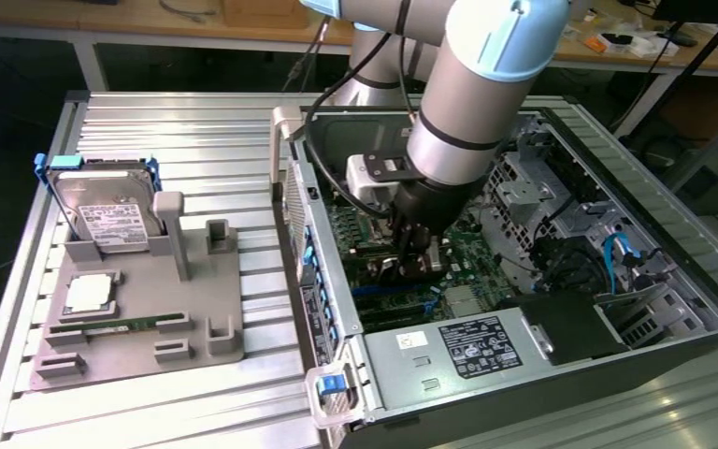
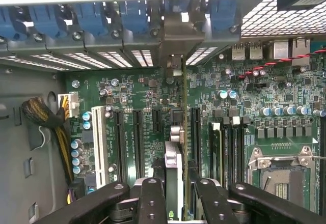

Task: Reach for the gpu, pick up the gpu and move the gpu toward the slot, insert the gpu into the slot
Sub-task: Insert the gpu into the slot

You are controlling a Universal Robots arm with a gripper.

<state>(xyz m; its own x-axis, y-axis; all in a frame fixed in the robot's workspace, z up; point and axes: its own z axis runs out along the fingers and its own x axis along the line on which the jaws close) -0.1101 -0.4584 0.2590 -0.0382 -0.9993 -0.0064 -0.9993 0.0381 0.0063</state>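
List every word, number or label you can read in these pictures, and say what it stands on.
No text can be read.
Hard drive, white label: print too small.
Power supply, label: print too small.
Motherboard, white lettering beside the slots: blurred.
gpu, seen edge-on: no lettering visible.

**Tray Beside the Case**

In the exterior view, the parts tray (image 1: 135,329) sat at nine o'clock from the computer case (image 1: 665,229), with a hard drive (image 1: 107,213) at its twelve o'clock end. Inside the case, the graphics card (image 2: 173,165) stood in the gripper (image 2: 178,191), over the motherboard (image 2: 153,89).
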